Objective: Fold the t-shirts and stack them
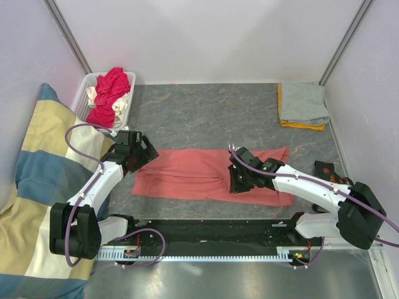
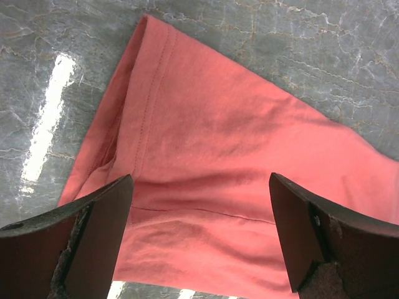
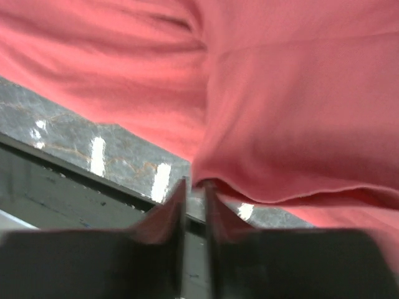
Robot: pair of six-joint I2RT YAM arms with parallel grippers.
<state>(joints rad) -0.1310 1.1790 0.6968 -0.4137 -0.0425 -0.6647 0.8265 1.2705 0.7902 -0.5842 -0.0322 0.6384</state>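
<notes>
Left tool [image 2: 199,179] gapes wide above the salmon-pink t-shirt [image 1: 187,175] — right tool [image 3: 194,182], by the front edge of the counter [image 1: 206,115], barely parted at a fold; grip unclear.

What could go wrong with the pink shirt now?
1. The right pincer is nearly shut at the near hem of the pink shirt, with little cloth at its tips; the cloth might slip out.
2. The left pincer hangs wide open over the shirt's left end, holding nothing; a pull from one side alone could bunch the shirt more.

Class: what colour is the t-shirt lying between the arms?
Salmon pink t-shirt; clearest in left wrist view.
</notes>
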